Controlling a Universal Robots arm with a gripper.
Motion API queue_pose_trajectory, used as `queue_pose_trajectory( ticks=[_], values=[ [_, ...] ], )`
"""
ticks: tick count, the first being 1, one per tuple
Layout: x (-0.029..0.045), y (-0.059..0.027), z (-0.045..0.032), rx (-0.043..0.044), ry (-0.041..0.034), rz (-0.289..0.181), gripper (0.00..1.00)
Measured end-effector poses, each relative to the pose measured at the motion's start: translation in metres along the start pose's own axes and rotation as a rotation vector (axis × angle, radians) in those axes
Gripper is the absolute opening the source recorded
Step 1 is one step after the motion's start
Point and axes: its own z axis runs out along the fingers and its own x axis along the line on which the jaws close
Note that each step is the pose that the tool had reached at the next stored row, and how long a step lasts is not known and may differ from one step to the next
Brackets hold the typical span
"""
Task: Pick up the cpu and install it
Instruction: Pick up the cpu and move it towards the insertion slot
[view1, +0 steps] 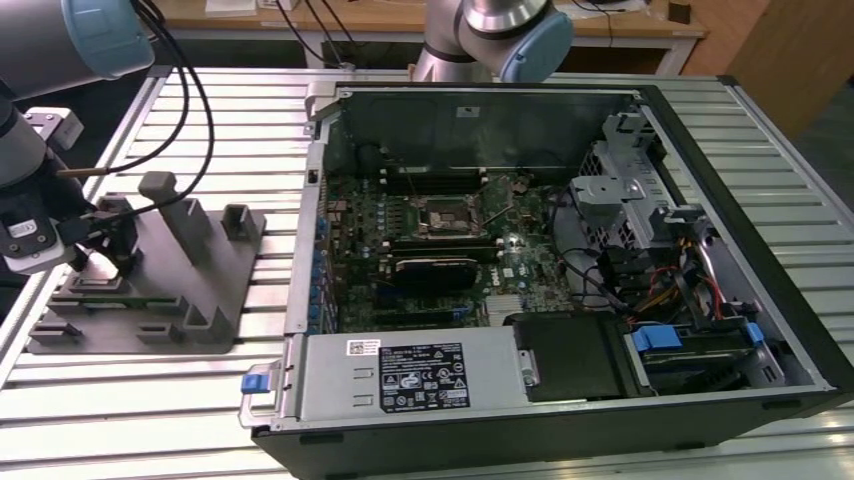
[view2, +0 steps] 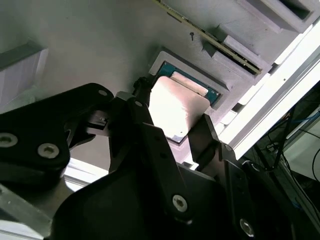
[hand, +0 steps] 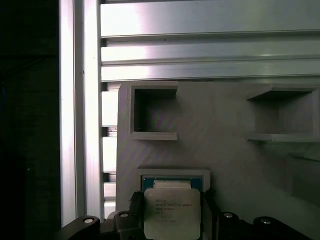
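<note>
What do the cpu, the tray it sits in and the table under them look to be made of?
The cpu: smooth silvery metal lid catching glare, on a teal board rim. The grey tray: uniform matte grey, blocky pockets, probably plastic. The table: bright ribbed slats with sheen, likely aluminium profile.

Slatted metal table, wooden desk behind, bright light on slats.
</note>
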Motion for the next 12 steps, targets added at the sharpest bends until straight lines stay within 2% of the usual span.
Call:
queue_pose_trajectory(
  ticks=[7, 12],
  values=[
    [0.0, 0.0001, -0.0008, -0.0003, -0.0004, 0.0, 0.55],
    [0.0002, 0.0006, -0.0105, -0.0001, -0.0001, 0.0, 0.55]
  ],
)
